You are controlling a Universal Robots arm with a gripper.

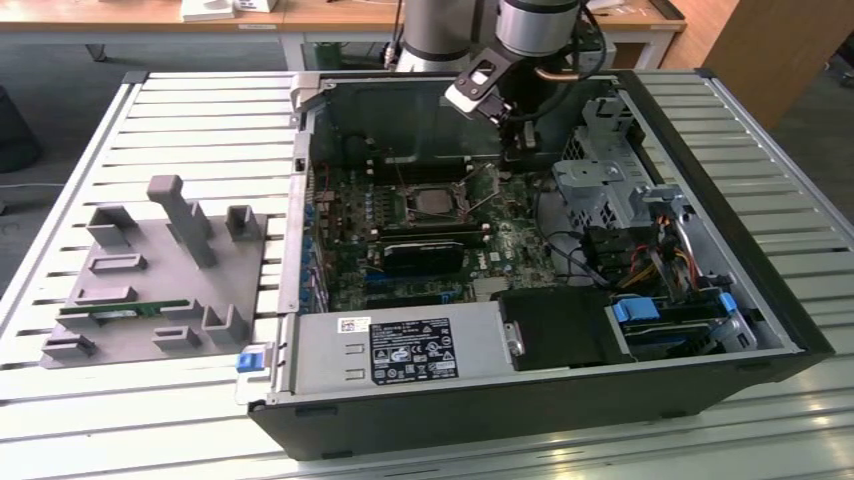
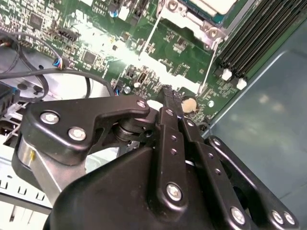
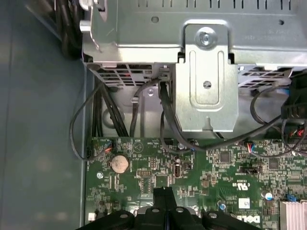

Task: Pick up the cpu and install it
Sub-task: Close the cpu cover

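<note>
Hovers low over the motherboard with the gripper clenched flat on nothing, well apart from the cpu, lying beyond the jaws in its socket and seemingly seated there already, hence probably no need for open jaws or any grip now.

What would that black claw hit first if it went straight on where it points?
Most likely the green circuit board, near its round silver coin battery. The black gripper points down at it; the gap is unclear.
</note>
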